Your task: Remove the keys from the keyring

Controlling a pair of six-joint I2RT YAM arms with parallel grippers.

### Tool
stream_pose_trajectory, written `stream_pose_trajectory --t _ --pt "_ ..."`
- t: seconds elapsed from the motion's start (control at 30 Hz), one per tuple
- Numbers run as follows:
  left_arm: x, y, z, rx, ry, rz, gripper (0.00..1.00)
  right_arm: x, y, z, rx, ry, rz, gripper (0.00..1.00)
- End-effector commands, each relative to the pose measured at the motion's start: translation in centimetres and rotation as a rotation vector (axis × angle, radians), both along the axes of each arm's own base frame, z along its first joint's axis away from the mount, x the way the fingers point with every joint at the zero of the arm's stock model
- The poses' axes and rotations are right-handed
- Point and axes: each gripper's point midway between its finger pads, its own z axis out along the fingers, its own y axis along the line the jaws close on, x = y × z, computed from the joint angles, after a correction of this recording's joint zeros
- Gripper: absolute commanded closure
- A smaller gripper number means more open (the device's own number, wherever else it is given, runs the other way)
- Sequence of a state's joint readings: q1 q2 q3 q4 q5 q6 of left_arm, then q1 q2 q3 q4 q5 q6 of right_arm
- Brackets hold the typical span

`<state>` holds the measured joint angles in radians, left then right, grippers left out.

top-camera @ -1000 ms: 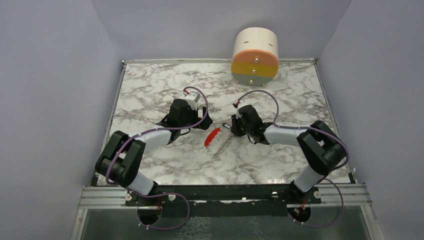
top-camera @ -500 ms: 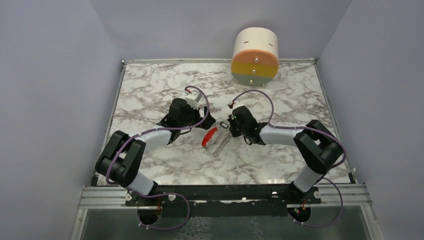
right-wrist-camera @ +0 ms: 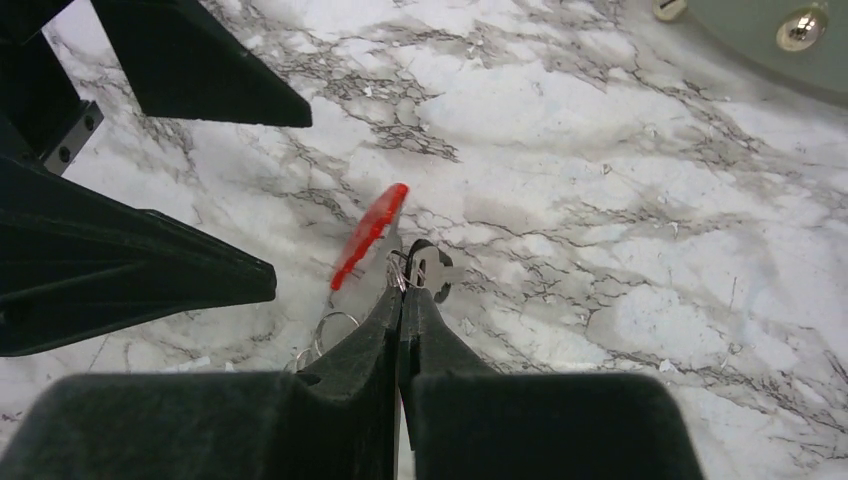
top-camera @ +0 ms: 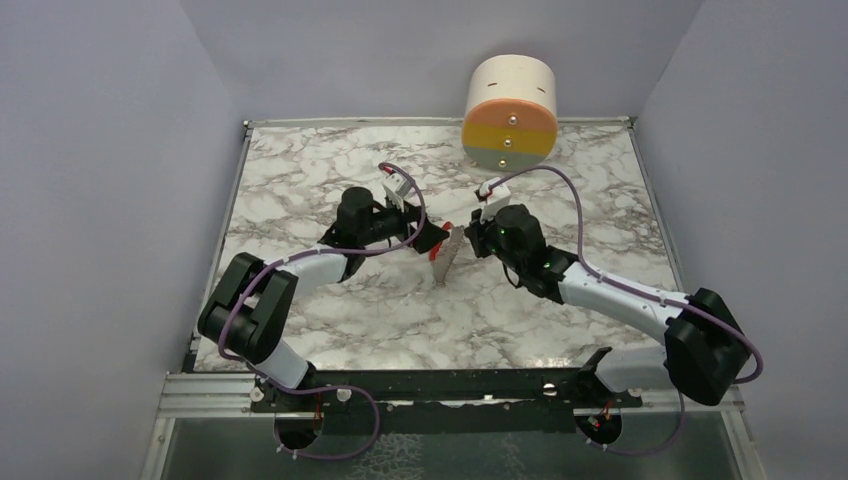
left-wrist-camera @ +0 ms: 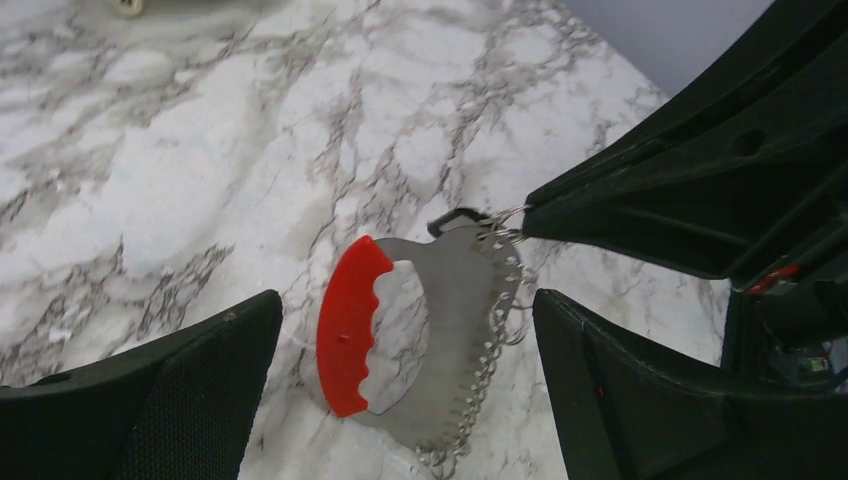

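The keys hang as a bunch lifted off the marble between my two grippers. In the left wrist view the red curved piece and the silvery plate with its jagged chain edge dangle between my left gripper's open fingers without touching them. The keyring is a tiny dark loop at the bunch's top. My right gripper is shut there, pinching the loop end with its small wire rings. In the top view the left gripper and right gripper face each other closely.
A round white drum with orange, yellow and grey bands stands at the back edge of the marble table. Grey walls close in the left, right and back sides.
My right gripper has lifted the bunch off the table. My left gripper has swung right so its open fingers straddle the hanging keys.
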<state>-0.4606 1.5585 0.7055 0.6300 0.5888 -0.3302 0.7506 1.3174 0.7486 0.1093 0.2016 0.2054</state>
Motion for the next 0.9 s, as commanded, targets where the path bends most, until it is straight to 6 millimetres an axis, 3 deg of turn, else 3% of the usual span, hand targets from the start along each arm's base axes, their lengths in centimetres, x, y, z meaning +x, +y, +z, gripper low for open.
stream_pose_trajectory --t 0.0,0.17,0.3,0.4,0.5,0.6,0.67,0.77,0.87 --pt "-1.1 -2.4 6.0 -0.156 -0.191 -0.179 0.01 0.0 -0.3 2.0 -0.006 -0.085 0.006 0.99" --pt "-3.0 -3.2 9.5 -0.221 -0.312 -0.33 0.01 -0.2 -1.0 2.9 -0.019 -0.127 0.005 0.99" --pt "-4.1 -3.4 9.3 -0.216 -0.355 -0.451 0.01 -0.3 -1.1 3.6 -0.013 -0.149 0.01 0.99" --pt "-3.7 -2.3 9.0 -0.25 -0.399 -0.471 0.01 -0.5 -1.2 4.5 -0.01 -0.174 0.018 0.99" --pt "-3.0 0.1 10.8 -0.397 -0.421 -0.451 0.01 -0.7 -1.2 6.5 0.005 -0.215 0.035 0.99" --pt "0.0 0.6 11.2 -0.468 -0.256 -0.409 0.01 -0.9 -1.5 9.4 0.033 -0.263 0.036 0.99" --pt "0.7 0.4 11.2 -0.477 -0.247 -0.406 0.01 -1.3 -1.3 11.3 0.048 -0.296 0.059 0.99" --pt "0.5 0.7 12.1 -0.487 -0.277 -0.382 0.01 -2.1 -1.2 13.4 0.061 -0.333 0.104 0.99" --pt "-0.5 1.3 14.3 -0.494 -0.328 -0.344 0.01 -3.1 -0.9 15.2 0.095 -0.369 0.156 0.99"
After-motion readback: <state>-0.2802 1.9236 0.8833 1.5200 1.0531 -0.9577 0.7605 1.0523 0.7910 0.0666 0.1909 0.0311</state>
